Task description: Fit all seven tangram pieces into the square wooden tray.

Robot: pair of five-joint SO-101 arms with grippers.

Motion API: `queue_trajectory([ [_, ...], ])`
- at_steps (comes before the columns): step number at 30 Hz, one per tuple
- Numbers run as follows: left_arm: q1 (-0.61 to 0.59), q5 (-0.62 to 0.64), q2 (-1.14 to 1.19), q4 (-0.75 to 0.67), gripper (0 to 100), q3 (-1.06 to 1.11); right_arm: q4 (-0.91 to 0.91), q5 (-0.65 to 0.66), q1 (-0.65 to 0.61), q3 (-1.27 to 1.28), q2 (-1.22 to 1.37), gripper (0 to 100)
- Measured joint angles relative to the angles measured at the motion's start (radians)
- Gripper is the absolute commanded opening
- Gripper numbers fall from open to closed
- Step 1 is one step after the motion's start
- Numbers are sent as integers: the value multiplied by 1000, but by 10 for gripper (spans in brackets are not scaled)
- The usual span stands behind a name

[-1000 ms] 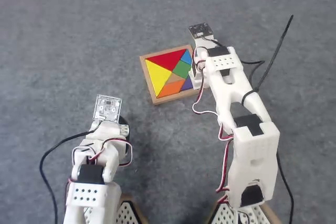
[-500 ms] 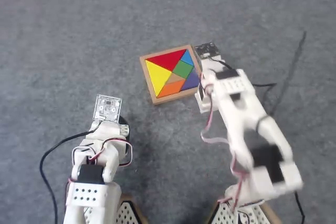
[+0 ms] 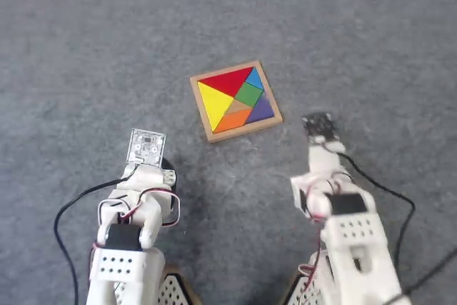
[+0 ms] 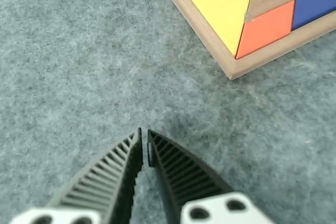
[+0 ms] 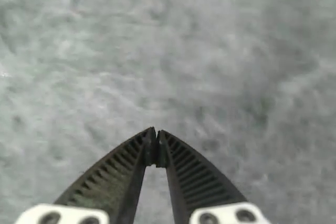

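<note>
completed tangram tray, both pincers closed and empty

high view: the square wooden tray [image 3: 201, 108] lies turned at an angle on the grey felt [image 3: 86, 69], near the middle of the table and beyond both arms. seven pieces fill it edge to edge: a red triangle [image 3: 230, 80], a yellow triangle [image 3: 213, 101], a blue piece [image 3: 254, 76], a green square [image 3: 248, 93], a tan triangle [image 3: 235, 107], an orange piece [image 3: 232, 121] and a purple piece [image 3: 260, 109]. the left arm [image 3: 134, 208] sits to the near left of the tray, well apart from it. the right arm [image 3: 335, 201] sits to the near right, its wrist closer to the tray but not touching it

left wrist view: the left gripper [image 4: 145, 136] hangs over the felt with its jaws drawn together to a thin slit and nothing between them; a corner of the tray lies ahead of the tips, apart from them

right wrist view: the right gripper [image 5: 156, 136] hangs over the felt, its tips meeting and nothing held
</note>
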Motion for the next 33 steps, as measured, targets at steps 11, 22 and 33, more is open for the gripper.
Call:
queue_trajectory([
  [11,0,0,0,0,15,0,55,117,98,273,-508,27],
  [22,0,0,0,0,15,0,238,143,95,272,-753,27],
  [33,0,0,0,0,15,0,238,143,94,272,-753,27],
])
